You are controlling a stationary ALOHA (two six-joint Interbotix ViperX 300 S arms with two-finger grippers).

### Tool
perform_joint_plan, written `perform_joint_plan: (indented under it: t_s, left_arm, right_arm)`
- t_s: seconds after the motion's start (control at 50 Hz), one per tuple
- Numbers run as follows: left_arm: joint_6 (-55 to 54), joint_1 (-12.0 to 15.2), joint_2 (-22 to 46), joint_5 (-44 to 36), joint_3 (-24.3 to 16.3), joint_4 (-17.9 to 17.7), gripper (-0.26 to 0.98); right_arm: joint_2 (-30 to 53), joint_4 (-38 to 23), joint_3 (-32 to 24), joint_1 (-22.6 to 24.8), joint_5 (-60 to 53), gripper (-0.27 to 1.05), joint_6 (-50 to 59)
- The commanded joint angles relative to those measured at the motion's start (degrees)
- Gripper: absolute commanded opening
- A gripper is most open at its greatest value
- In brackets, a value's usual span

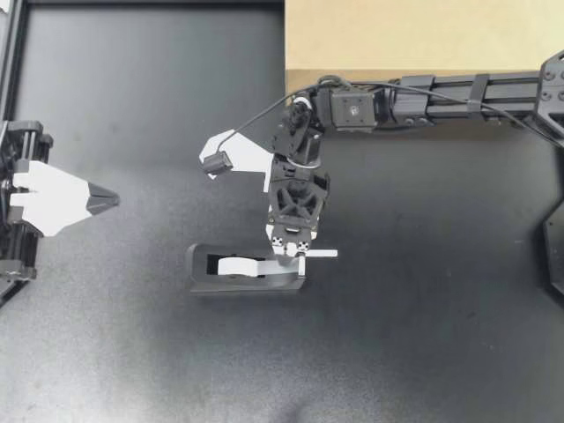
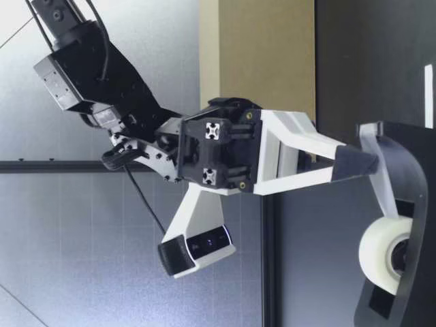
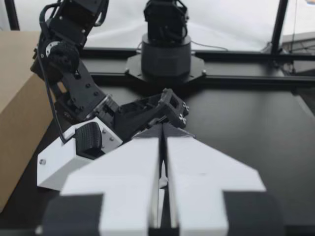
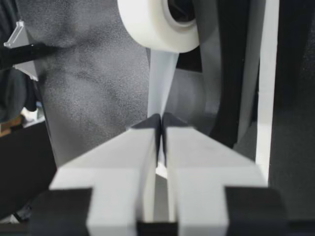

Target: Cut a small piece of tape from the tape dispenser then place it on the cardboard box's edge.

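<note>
the tape strip point(image 4: 161, 83) is pinched in the closed right hand point(image 1: 291, 253) at the tape dispenser point(image 1: 238, 280), for drawing out a length; the left hand point(image 1: 110, 201) is closed and empty.

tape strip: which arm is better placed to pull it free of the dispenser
Right. The right arm has its jaws shut on the tape strip coming off the roll of the dispenser. The left arm sits with jaws shut, well away from it.

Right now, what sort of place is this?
Likely a robotics lab bench: my left gripper and right gripper, which pinches tape, over a black table with a dispenser and a box.
</note>
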Motion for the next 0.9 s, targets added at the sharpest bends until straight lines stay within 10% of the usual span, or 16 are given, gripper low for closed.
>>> perform_joint_plan:
  t_s: [0.0, 0.88]
  left_arm:
    - [-0.1, 0.1, 0.3, -0.5, -0.6, -0.1, -0.13]
    - [0.3, 0.2, 0.4, -0.5, -1.1, -0.1, -0.13]
  right_arm:
    - [-3.3, 0.3, -1.1, 0.3, 0.4, -0.03, 0.4]
    - [-11.9, 0.8, 10.0, -0.8, -2.3, -0.04, 0.4]
